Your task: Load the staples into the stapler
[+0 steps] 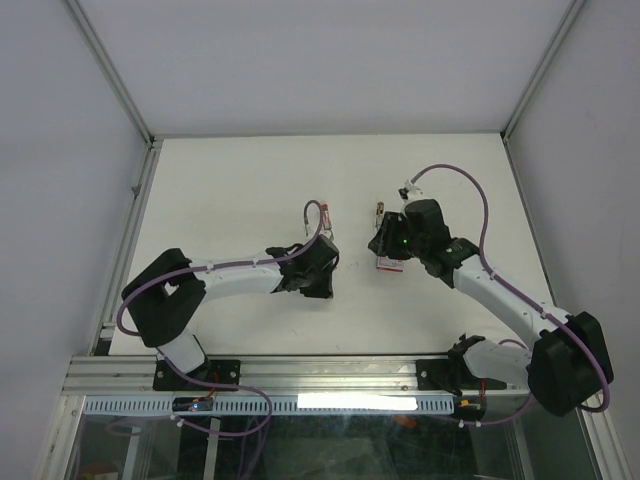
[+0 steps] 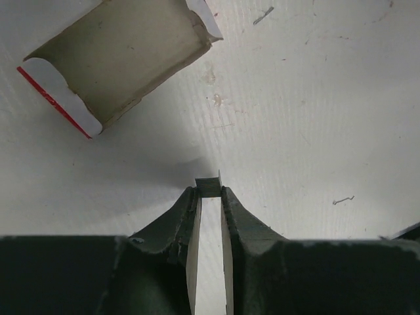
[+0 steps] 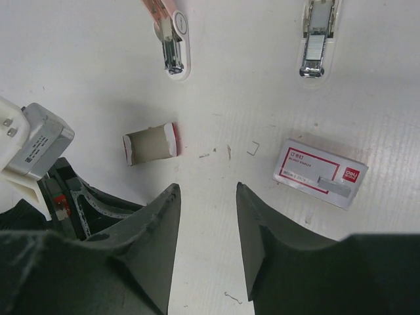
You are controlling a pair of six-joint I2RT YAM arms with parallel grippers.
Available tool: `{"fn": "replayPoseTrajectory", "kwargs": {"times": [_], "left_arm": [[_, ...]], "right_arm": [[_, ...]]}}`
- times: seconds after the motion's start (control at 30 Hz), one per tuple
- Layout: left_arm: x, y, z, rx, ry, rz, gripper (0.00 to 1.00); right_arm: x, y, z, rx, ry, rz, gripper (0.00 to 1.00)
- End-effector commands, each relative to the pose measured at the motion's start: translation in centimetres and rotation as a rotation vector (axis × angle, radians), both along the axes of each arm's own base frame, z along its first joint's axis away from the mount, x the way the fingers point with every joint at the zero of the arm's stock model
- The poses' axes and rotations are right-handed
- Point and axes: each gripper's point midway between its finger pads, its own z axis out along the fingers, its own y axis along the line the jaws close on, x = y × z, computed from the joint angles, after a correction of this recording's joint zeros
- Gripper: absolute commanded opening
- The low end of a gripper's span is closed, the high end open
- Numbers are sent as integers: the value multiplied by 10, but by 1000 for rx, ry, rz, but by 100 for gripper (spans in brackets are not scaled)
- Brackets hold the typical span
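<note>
The staples box (image 3: 319,172), white with a red frame, lies flat on the table right of my right gripper (image 3: 207,188), with a grey staple strip (image 3: 336,188) on it. The box also shows in the top view (image 1: 388,264). My right gripper is open and empty above the table. A pink and white stapler (image 3: 172,36) lies open beyond it, and a second white stapler part (image 3: 318,36) lies to its right. My left gripper (image 2: 209,191) is shut on a small grey strip of staples (image 2: 209,186) just above the table.
An empty cardboard box sleeve (image 2: 118,62) with red edges lies on the table beyond my left gripper, and it also shows in the right wrist view (image 3: 149,143). Loose bent staples (image 2: 342,199) are scattered on the white table. Frame rails (image 1: 140,190) border the table.
</note>
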Motion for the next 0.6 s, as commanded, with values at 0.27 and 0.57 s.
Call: {"fn": "replayPoseTrajectory", "kwargs": {"times": [0.27, 0.57], "left_arm": [[2, -20, 2, 67, -20, -33, 41], [16, -22, 56, -13, -161, -33, 71]], "right_arm": [[6, -4, 5, -62, -46, 13, 43], [7, 2, 6, -58, -25, 20, 53]]}}
